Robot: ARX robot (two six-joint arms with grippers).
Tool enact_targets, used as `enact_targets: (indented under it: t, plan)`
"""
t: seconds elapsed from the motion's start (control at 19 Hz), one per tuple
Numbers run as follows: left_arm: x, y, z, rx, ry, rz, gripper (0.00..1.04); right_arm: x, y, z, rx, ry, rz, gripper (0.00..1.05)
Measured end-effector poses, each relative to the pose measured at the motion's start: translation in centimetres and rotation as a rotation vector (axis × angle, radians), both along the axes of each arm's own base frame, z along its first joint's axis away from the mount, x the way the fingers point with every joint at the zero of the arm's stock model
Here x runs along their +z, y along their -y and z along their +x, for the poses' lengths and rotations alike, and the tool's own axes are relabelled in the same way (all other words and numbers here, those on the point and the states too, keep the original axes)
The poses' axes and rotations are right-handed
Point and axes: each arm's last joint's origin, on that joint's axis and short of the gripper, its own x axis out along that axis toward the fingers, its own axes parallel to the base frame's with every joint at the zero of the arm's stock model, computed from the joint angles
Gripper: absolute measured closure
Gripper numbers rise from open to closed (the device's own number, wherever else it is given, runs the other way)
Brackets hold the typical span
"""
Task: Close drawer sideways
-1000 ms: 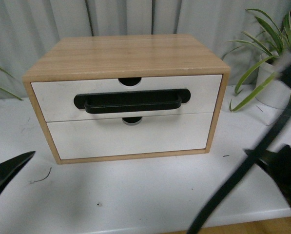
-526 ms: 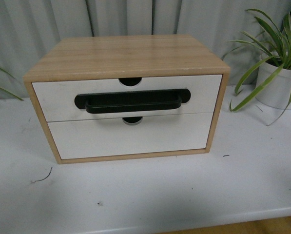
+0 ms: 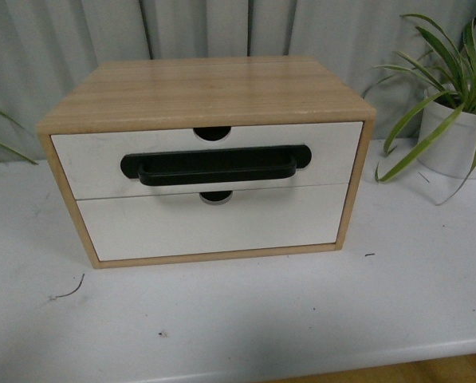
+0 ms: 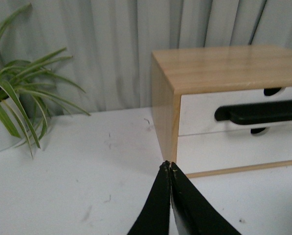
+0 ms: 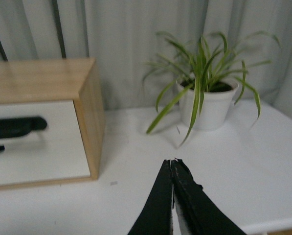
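The drawer (image 3: pixel 86 163) is the upper one in a light wood cabinet (image 3: pixel 206 88) on a white table. Its white front carries a long black bar handle (image 3: pixel 215 166) and a half-round notch in its top edge. It sits flush in the cabinet. It also shows in the left wrist view (image 4: pixel 199 115) and the right wrist view (image 5: pixel 57 117). Neither gripper shows in the front view. My left gripper (image 4: pixel 168 166) is shut and empty, off the cabinet's left front corner. My right gripper (image 5: pixel 172 162) is shut and empty, off the cabinet's right side.
A plain white drawer front (image 3: pixel 214 219) without a handle lies below. A potted plant (image 3: pixel 453 128) stands right of the cabinet, also in the right wrist view (image 5: pixel 207 100). Another plant (image 4: pixel 13 98) stands to the left. A grey curtain hangs behind. The table's front edge (image 3: pixel 381 359) is near.
One second ago both grippers showed at the lower corners of the front view. They have drawn back out of that view. The cabinet and drawer have not moved.
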Motion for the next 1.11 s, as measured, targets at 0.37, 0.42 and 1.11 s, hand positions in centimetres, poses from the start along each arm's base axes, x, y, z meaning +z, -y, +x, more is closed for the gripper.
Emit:
enact_targets:
  t: [0.37, 0.42, 1.11]
  plan:
    - [-0.4, 0.0, -0.2, 0.001, 0.037, 0.000, 1.03, -0.3, 0.0, -0.8, 0.000, -0.005, 0.002, 1.03]
    - [-0.4, 0.0, -0.2, 0.001, 0.036, 0.000, 1.03, -0.3, 0.0, -0.9, 0.000, -0.007, 0.002, 1.03]
    - [-0.4, 0.0, -0.2, 0.001, 0.036, 0.000, 1.03, -0.7, 0.0, -2.1, 0.000, -0.019, 0.002, 1.03]
